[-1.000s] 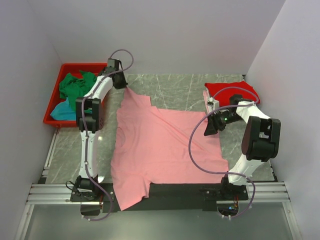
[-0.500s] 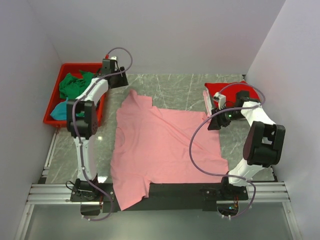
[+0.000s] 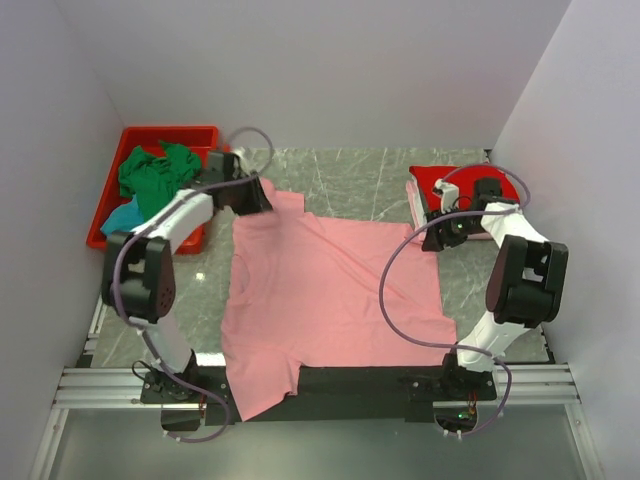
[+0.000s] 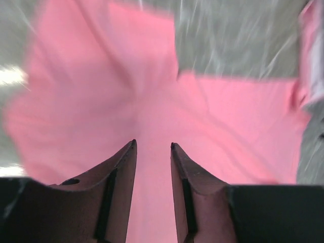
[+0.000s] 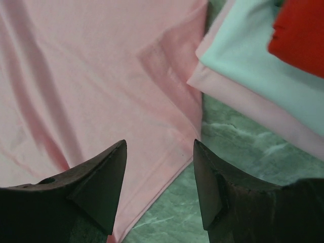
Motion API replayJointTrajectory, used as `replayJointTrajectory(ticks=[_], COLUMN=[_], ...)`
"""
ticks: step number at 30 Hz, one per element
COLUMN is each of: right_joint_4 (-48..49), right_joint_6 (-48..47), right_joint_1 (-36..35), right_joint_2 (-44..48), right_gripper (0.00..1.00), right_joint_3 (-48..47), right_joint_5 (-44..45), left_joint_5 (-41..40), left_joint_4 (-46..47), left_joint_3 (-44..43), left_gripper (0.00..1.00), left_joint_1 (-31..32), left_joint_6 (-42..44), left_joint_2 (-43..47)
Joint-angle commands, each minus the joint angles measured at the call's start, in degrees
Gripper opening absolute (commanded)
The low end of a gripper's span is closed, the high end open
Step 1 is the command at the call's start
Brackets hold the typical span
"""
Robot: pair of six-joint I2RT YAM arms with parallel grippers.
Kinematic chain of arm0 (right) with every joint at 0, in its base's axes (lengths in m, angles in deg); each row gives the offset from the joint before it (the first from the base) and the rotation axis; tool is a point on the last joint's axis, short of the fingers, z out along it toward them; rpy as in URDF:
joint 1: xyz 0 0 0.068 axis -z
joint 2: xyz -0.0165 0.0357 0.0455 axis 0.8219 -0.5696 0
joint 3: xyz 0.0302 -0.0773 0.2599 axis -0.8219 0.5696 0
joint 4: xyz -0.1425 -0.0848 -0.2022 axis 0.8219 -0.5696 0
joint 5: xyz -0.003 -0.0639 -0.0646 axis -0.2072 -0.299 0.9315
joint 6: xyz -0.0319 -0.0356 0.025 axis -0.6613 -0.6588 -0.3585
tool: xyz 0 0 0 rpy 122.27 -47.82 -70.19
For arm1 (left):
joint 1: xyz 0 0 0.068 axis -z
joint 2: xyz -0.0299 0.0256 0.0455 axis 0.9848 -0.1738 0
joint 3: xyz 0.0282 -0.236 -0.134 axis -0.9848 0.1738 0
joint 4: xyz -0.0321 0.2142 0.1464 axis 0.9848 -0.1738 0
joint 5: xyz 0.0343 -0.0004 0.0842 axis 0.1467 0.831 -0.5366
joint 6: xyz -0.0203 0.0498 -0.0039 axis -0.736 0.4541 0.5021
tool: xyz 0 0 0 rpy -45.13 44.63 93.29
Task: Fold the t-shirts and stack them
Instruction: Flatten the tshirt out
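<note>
Left gripper [image 4: 153,144] narrowly parted, right gripper [image 5: 159,143] wide, both empty; we logged salmon pink t-shirt [image 3: 330,290] unfolded, folded stack [image 5: 253,71] started, green t-shirt [image 3: 150,172] in red bin [image 3: 165,131].

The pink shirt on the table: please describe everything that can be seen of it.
The pink shirt is salmon-coloured soft cloth with short sleeves. It lies spread open on the grey table, with long creases across it. One sleeve points far left, under the open left gripper. The near left part lies over the dark front strip. Its far right corner reaches the folded stack, under the open right gripper. Neither gripper holds it.
</note>
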Motion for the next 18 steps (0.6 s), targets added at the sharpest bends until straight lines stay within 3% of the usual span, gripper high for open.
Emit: replayJointTrajectory(ticks=[1, 12, 15, 18], right_joint_4=[1.22, 2.53, 2.71, 2.45], right_joint_6=[-3.15, -2.19, -2.1, -2.45], right_joint_1=[-3.14, -9.65, -10.62, -11.23], right_joint_2=[1.37, 2.96, 2.7, 1.65], right_gripper=[0.62, 0.67, 0.67, 0.67], right_joint_3=[-0.45, -3.53, -3.52, -4.84], right_joint_5=[3.19, 5.75, 6.28, 6.89], left_joint_5=[3.89, -5.07, -9.82, -8.78], left_joint_4=[-3.61, -8.88, -10.11, -9.59], left_joint_3=[3.03, 0.57, -0.92, -1.71], left_gripper=[0.38, 0.38, 0.37, 0.35], left_joint_1=[4.71, 6.31, 4.82, 0.96], left_joint_6=[-0.44, 0.97, 0.27, -0.7], left_joint_2=[-3.98, -13.55, -15.58, -16.21])
